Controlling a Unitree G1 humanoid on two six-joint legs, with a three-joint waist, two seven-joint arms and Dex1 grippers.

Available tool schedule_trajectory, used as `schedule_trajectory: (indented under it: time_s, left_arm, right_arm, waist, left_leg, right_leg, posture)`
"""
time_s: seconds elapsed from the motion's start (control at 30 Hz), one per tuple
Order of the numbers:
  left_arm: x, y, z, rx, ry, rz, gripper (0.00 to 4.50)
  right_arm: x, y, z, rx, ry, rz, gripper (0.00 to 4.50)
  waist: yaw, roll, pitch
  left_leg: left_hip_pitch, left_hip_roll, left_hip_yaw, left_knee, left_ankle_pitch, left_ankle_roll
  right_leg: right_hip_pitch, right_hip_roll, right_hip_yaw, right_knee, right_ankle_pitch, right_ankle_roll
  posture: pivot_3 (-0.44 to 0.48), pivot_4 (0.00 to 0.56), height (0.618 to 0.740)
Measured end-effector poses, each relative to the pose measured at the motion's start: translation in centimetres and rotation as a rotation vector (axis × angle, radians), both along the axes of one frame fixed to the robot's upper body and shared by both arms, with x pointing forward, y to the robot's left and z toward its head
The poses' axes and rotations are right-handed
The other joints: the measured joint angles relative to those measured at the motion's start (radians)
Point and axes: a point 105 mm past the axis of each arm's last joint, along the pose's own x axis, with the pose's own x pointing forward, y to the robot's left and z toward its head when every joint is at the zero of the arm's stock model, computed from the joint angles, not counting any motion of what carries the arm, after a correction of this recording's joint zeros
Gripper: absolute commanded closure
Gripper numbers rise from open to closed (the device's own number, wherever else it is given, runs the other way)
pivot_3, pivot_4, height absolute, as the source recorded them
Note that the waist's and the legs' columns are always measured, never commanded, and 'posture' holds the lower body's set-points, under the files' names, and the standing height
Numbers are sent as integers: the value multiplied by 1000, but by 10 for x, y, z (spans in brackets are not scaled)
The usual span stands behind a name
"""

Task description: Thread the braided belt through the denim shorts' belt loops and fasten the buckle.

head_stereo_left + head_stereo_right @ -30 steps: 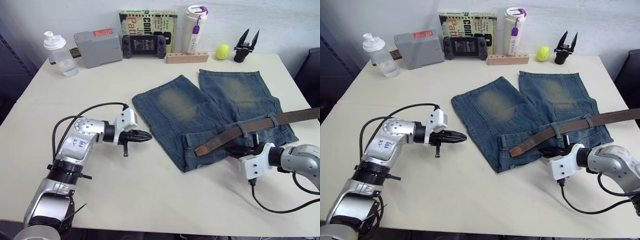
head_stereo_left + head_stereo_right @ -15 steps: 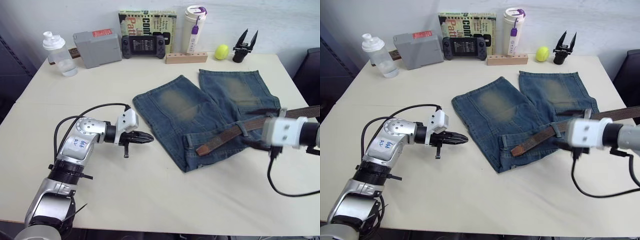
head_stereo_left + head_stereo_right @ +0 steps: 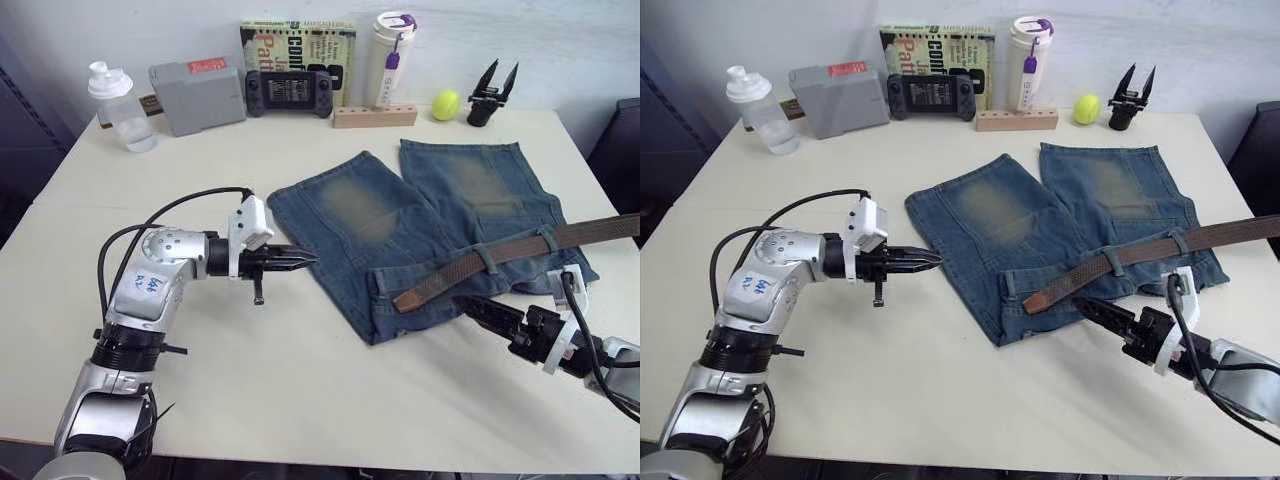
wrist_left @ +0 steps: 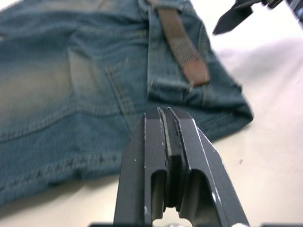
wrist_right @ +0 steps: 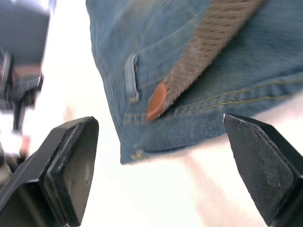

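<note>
The denim shorts (image 3: 430,215) lie flat on the table, waistband toward me. The braided belt (image 3: 520,248) runs along the waistband under two belt loops (image 3: 485,258). Its tan tip (image 3: 405,298) rests near the waistband's left end, and its other end runs off the right edge. The buckle is out of view. My right gripper (image 3: 470,305) hovers open just in front of the waistband, pointing at the belt tip (image 5: 156,100). An unthreaded loop (image 5: 131,78) sits left of the tip. My left gripper (image 3: 305,258) is shut and empty, just left of the shorts' left leg.
Along the table's far edge stand a water bottle (image 3: 120,105), a grey box (image 3: 197,95), a game controller (image 3: 288,90), a book (image 3: 300,45), a tumbler (image 3: 390,55), a wooden block (image 3: 375,116), a yellow ball (image 3: 446,104) and a spare black gripper (image 3: 493,92).
My right gripper has opened, let go at the waistband and swung round to the table in front of the belt tip. My left gripper has edged right toward the shorts.
</note>
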Motion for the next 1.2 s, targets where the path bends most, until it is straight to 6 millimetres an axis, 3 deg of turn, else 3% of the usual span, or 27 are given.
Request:
schedule_trajectory:
  time_s: [0.2, 0.3, 0.37, 0.43, 0.47, 0.5, 0.73, 0.9, 0.93, 1.0, 1.03, 1.2]
  left_arm:
    - [-3, 6, 12, -112, 28, 30, 4500]
    - [-7, 10, 11, -131, 37, 37, 4500]
    - [-8, 10, 10, -134, 53, 39, 3829]
    - [-8, 10, 9, -139, 65, 48, 3509]
    - [-8, 11, 10, -137, 67, 55, 2958]
    - [-8, 11, 10, -137, 66, 57, 2792]
    - [-13, 20, 3, -90, 90, 88, 52]
    - [-14, 21, 4, -67, 75, 93, 52]
    - [-14, 22, 4, -62, 74, 94, 0]
    - [-14, 22, 4, -58, 75, 94, 0]
    - [-14, 22, 4, -56, 75, 94, 0]
    - [-13, 23, 3, -40, 74, 100, 0]
  right_arm:
    - [20, 8, 11, 76, -42, -61, 46]
    - [28, 8, 4, 104, -9, -85, 46]
    - [31, 9, -2, 118, 17, -95, 0]
    - [31, 10, -6, 114, 35, -97, 0]
    - [31, 10, -6, 114, 38, -98, 0]
    - [31, 10, -7, 114, 38, -99, 0]
    - [32, 12, -13, 145, 50, -125, 0]
    - [36, 16, -12, 160, 33, -127, 0]
    - [38, 17, -12, 170, 28, -126, 539]
    - [42, 20, -11, 182, 20, -129, 1018]
    - [44, 22, -12, 184, 18, -129, 1519]
    - [48, 32, -18, 207, 26, -128, 3130]
  waist:
    - [4, 0, 0]
    - [8, 0, 0]
    - [8, 0, 0]
    - [7, 0, 0]
    - [6, 0, 0]
    - [5, 0, 0]
    - [5, 0, 0]
    - [5, 0, 0]
    - [5, 0, 0]
    - [4, 0, 0]
    - [4, 0, 0]
    - [4, 0, 0]
  left_leg:
    - [-1, 0, 1, 0, 1, -1]
    - [-1, -1, 1, 0, 1, -1]
    - [-1, -1, 1, 0, 1, 0]
    - [-1, -1, 1, 0, 1, 0]
    - [-1, -1, 1, 0, 1, 0]
    - [-1, -1, 1, 0, 1, 0]
    - [-1, -1, 3, -2, 1, -1]
    - [-1, -1, 3, -3, 1, -1]
    - [-1, -1, 3, -3, 1, -1]
    - [-1, -1, 3, -3, 1, -1]
    - [-1, -1, 4, -3, 1, -1]
    - [-2, 0, 4, -4, 1, -1]
  right_leg:
    - [-1, 1, 1, 0, 0, 0]
    - [-1, 0, 1, 0, 0, 0]
    - [-2, 0, 1, 0, 0, 0]
    - [-2, 0, 1, 1, 0, 0]
    - [-2, 0, 1, 0, 0, 0]
    - [-2, 0, 1, 0, 0, 0]
    - [-4, 0, 3, 1, 0, 0]
    - [-4, 0, 3, 1, 0, 0]
    - [-4, 0, 3, 1, 0, 0]
    - [-5, 0, 3, 1, 0, 0]
    - [-5, 0, 4, 1, 0, 0]
    - [-6, 1, 4, 1, 0, 0]
  posture:
    - [0, 150, 694]
    - [0, 150, 694]
    - [0, 150, 694]
    - [0, 150, 694]
    - [0, 150, 694]
    - [0, 150, 694]
    - [0, 150, 694]
    - [0, 150, 694]
    - [0, 150, 694]
    - [0, 150, 694]
    - [0, 150, 694]
    - [0, 150, 694]
